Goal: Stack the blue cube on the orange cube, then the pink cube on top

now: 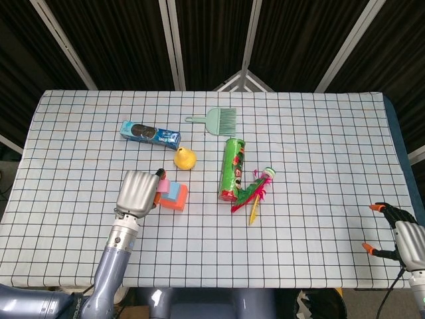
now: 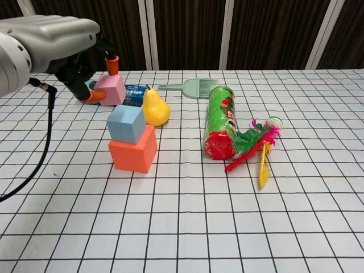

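The blue cube (image 2: 126, 123) sits on the orange cube (image 2: 133, 152) left of the table's middle; both also show in the head view as the blue cube (image 1: 176, 192) over the orange cube (image 1: 176, 201). My left hand (image 2: 54, 44) holds the pink cube (image 2: 111, 90) in the air, above and to the left of the stack, pinched between orange fingertips (image 2: 112, 60). In the head view most of the pink cube (image 1: 161, 188) shows beside the left hand. My right hand (image 1: 398, 236) hovers at the table's near right edge, fingers apart, holding nothing.
A yellow pear (image 2: 154, 108) stands just behind the stack. A blue cookie pack (image 1: 150, 133), a green brush (image 1: 222, 119), a green chip can (image 2: 220, 121) and a feathered shuttlecock toy (image 2: 257, 141) lie on the checked cloth (image 2: 227, 216).
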Controlling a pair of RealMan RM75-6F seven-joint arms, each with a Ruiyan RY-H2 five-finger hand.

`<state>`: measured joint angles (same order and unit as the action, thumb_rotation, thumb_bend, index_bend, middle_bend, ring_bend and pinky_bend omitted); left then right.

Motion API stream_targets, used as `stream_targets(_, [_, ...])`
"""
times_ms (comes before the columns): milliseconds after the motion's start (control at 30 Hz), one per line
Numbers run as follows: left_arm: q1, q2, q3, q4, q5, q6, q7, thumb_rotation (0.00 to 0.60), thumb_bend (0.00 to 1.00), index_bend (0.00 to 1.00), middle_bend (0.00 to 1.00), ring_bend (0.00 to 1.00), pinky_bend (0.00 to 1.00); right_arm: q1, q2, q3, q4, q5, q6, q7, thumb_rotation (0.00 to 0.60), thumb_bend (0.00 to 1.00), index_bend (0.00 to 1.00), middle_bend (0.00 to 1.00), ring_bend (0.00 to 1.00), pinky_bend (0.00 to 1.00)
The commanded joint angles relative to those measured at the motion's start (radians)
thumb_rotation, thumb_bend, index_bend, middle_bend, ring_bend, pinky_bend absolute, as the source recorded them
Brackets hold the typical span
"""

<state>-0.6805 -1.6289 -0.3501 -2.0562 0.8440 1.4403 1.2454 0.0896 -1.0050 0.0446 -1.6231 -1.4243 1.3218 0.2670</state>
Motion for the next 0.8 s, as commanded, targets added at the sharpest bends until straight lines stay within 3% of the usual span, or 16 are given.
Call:
stream_targets(33, [-0.017, 0.005, 0.004, 0.016, -0.015, -0.008, -0.015, 0.6, 0.41, 0.43, 0.87, 0.76, 0.9, 0.0, 0.0, 0.0, 0.0, -0.001, 0.001, -0.001, 0.6, 0.17, 0.25, 0.2, 0.19, 0.16])
stream_targets(800, [-0.116, 0.043, 0.035, 0.063, -0.116, -0.062, -0.081, 0.6, 0.41, 0.42, 0.86, 0.74, 0.88, -0.003, 0.002, 0.002, -0.006, 0.007, 0.003, -0.005, 0.6, 0.17, 0.25, 0.2, 0.19, 0.16])
